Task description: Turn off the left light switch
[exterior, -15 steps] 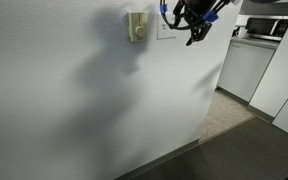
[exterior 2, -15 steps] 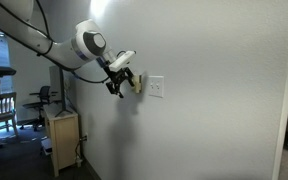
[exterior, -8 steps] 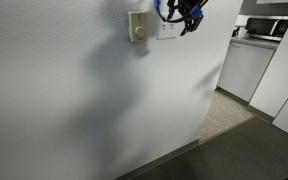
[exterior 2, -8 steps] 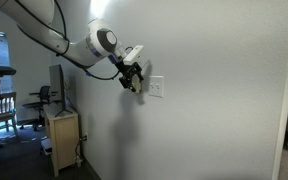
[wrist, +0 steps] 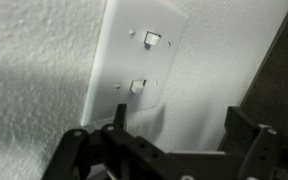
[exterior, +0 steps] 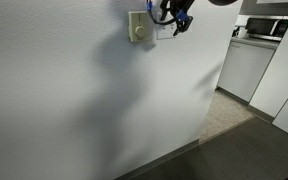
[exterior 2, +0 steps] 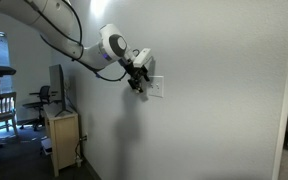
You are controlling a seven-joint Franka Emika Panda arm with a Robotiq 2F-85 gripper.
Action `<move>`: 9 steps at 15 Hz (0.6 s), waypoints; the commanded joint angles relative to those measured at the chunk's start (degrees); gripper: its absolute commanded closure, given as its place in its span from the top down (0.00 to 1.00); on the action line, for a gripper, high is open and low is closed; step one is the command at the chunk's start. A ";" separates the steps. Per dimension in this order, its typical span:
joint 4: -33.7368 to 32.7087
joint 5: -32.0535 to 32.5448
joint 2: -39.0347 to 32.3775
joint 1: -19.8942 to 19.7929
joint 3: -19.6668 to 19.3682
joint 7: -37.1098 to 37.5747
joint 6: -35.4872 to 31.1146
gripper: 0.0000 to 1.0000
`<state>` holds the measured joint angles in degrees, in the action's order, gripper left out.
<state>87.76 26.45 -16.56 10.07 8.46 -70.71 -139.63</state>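
The white wall plate [wrist: 134,60] fills the upper middle of the wrist view, which is turned sideways, so its two small white switches [wrist: 152,40] [wrist: 138,87] appear stacked. I cannot tell which of them is the left light switch. My gripper [wrist: 181,125] is open and empty, its fingers apart just short of the plate's lower edge. In both exterior views the gripper [exterior: 176,22] [exterior 2: 139,82] hovers right at the plate [exterior 2: 157,88] and hides part of it.
A cream plate with a round knob [exterior: 136,27] sits on the wall just beside the white plate. A wooden cabinet [exterior 2: 62,140] stands against the wall below the arm. The wall ends at a corner [exterior: 227,60] beside a kitchen area.
The gripper has moved along the wall to directly in front of the white switch plate, closing in on it.
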 commanded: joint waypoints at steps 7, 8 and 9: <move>-4.91 -0.60 -3.42 -0.27 -0.96 -0.51 1.84 1.00; -4.43 -0.49 -2.98 -0.19 -1.03 0.06 1.88 1.00; -3.90 -0.67 -2.37 0.10 -0.85 0.95 1.97 1.00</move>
<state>85.16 26.16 -18.47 10.19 8.21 -70.45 -138.47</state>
